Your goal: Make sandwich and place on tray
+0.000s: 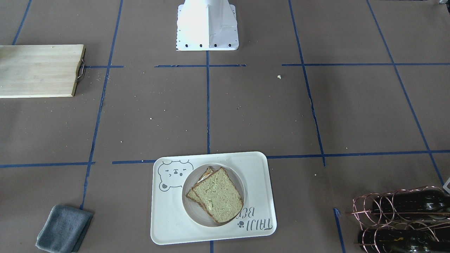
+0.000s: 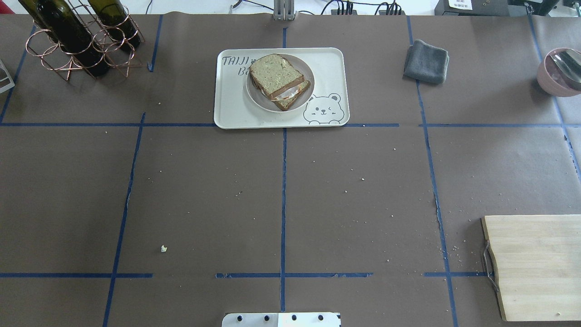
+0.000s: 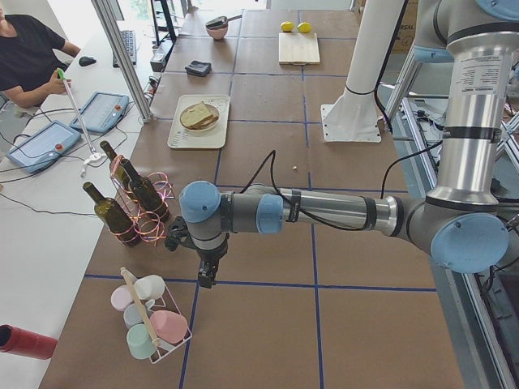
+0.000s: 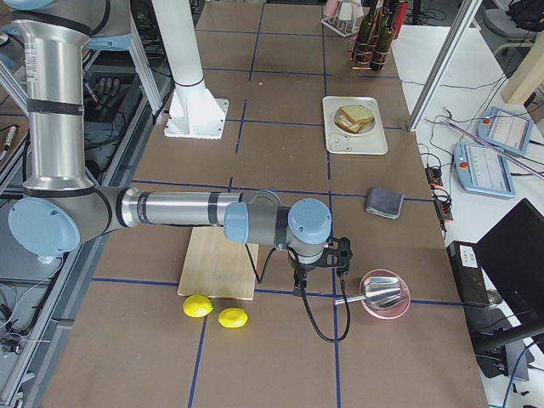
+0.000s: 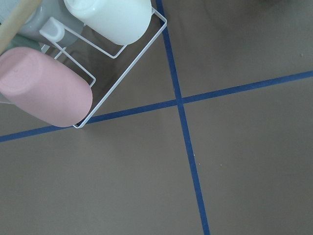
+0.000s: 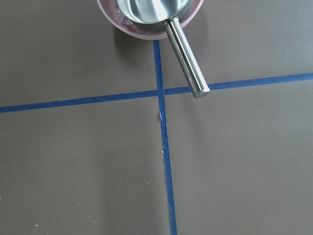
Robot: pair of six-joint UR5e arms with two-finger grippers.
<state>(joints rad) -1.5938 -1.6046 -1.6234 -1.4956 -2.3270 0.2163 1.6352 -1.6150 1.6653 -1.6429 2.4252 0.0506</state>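
The sandwich point(image 1: 216, 193) lies on a small round cream plate point(image 1: 190, 211) on the cream bear tray point(image 1: 253, 168). Its two bread slices are stacked, slightly offset. In the overhead view the sandwich point(image 2: 276, 76) shows white egg point(image 2: 287, 94) between the slices, on the tray point(image 2: 327, 63). Neither gripper is near it. My left gripper point(image 3: 208, 275) hangs over the table by a cup rack, far from the tray point(image 3: 188, 139). My right gripper point(image 4: 301, 282) hangs beside a pink bowl, far from the tray point(image 4: 355, 140). Both are open.
A wooden board point(image 2: 535, 263) with a metal handle lies at the right. A grey cloth point(image 2: 426, 61), a pink bowl with a metal scoop point(image 2: 560, 72) and a copper wine-bottle rack point(image 2: 77, 41) stand at the far side. Two lemons point(image 4: 212, 310) lie past the board. A cup rack point(image 5: 49, 88) is under the left wrist.
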